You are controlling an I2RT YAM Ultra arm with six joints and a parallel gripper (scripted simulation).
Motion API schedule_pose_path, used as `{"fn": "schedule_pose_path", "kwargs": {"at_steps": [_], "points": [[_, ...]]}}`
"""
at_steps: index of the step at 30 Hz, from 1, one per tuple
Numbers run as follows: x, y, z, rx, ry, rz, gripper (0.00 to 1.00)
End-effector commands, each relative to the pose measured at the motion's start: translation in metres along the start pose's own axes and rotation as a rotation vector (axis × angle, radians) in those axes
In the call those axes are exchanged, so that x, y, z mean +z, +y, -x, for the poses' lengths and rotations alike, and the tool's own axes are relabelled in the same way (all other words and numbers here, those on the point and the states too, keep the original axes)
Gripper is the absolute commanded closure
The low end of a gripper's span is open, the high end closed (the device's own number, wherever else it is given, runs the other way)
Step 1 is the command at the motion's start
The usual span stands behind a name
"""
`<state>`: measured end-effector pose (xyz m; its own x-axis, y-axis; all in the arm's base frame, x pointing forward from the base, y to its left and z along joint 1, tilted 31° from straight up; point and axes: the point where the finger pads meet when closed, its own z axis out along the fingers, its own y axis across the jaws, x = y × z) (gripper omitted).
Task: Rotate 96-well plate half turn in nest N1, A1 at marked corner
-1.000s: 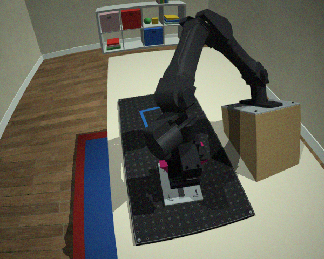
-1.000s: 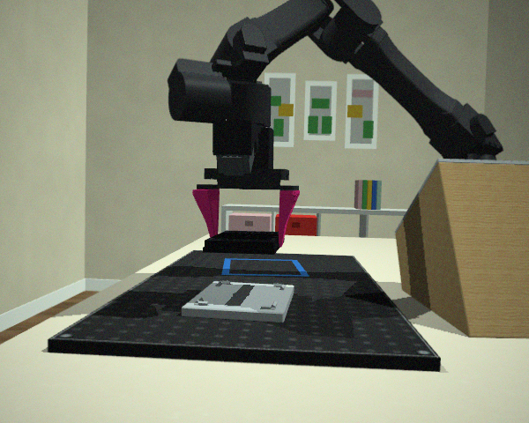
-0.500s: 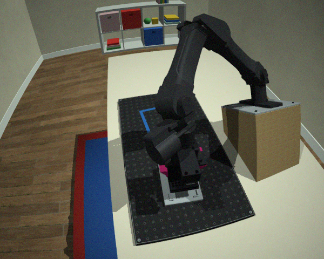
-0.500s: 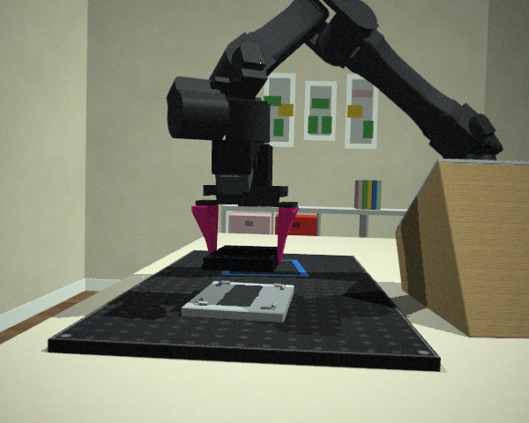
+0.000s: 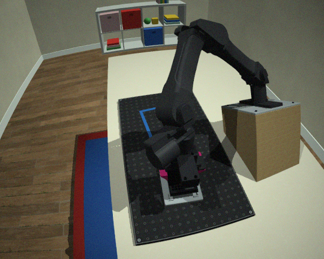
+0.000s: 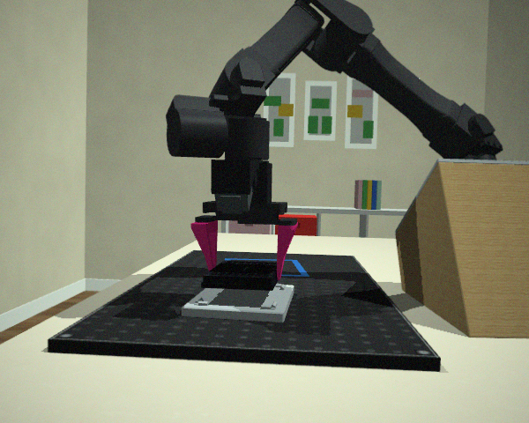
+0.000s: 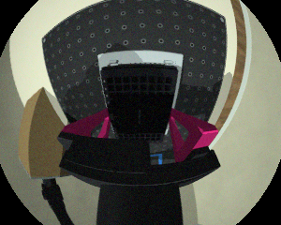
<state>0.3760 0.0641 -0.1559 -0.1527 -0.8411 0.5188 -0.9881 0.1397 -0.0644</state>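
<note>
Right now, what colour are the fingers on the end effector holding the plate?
Magenta pink fingers, clearest in the exterior view, clamped on the black plate.

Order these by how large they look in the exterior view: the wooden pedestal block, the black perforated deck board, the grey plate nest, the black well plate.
1. Black perforated deck board
2. Wooden pedestal block
3. Grey plate nest
4. Black well plate, held in the jaws; close to the nest in footprint
</note>
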Motion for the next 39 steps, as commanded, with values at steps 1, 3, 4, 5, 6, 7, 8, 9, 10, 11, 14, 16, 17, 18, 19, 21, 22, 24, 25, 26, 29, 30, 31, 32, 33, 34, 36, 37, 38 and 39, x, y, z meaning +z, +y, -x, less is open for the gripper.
{"fn": "schedule_pose_path", "kwargs": {"at_steps": [1,3,4,5,6,7,8,9,10,11,14,16,17,18,19,21,22,24,25,26,29,30,31,32,33,34,36,37,38,39], "points": [[-0.003,-0.006,0.004,0.003,-0.015,-0.024,1.0],[0.001,-0.006,0.004,0.003,-0.015,-0.024,1.0],[0.002,-0.006,0.004,0.003,-0.015,-0.024,1.0],[0.004,-0.006,0.004,0.003,-0.015,-0.024,1.0],[0.004,-0.006,0.004,0.003,-0.015,-0.024,1.0],[0.004,-0.006,0.004,0.003,-0.015,-0.024,1.0],[0.004,-0.006,0.004,0.003,-0.015,-0.024,1.0],[0.004,-0.006,0.004,0.003,-0.015,-0.024,1.0],[0.004,-0.006,0.004,0.003,-0.015,-0.024,1.0],[0.004,-0.006,0.004,0.003,-0.015,-0.024,1.0],[0.005,-0.006,0.003,0.003,-0.015,-0.024,1.0],[0.005,-0.006,0.003,0.003,-0.015,-0.024,1.0],[0.005,-0.006,0.003,0.003,-0.015,-0.024,1.0],[0.005,-0.006,0.003,0.003,-0.015,-0.024,1.0],[0.005,-0.006,0.003,0.003,-0.015,-0.024,1.0],[0.006,-0.006,0.003,0.003,-0.015,-0.024,1.0],[0.006,-0.006,0.003,0.003,-0.015,-0.024,1.0],[0.006,-0.006,0.003,0.003,-0.015,-0.024,1.0],[0.006,-0.006,0.003,0.003,-0.015,-0.024,1.0],[0.006,-0.006,0.003,0.003,-0.015,-0.024,1.0],[0.007,-0.006,0.002,0.003,-0.015,-0.024,1.0],[0.007,-0.006,0.002,0.003,-0.015,-0.024,1.0],[0.007,-0.006,0.002,0.003,-0.015,-0.024,1.0],[0.007,-0.005,0.002,0.003,-0.015,-0.024,1.0],[0.007,-0.005,0.002,0.003,-0.015,-0.024,1.0],[0.008,-0.005,0.002,0.003,-0.015,-0.024,1.0],[0.008,-0.005,0.002,0.003,-0.015,-0.024,1.0],[0.008,-0.005,0.002,0.003,-0.015,-0.024,1.0],[0.008,-0.005,0.002,0.003,-0.015,-0.024,1.0],[0.008,-0.005,0.002,0.003,-0.015,-0.024,1.0]]}}
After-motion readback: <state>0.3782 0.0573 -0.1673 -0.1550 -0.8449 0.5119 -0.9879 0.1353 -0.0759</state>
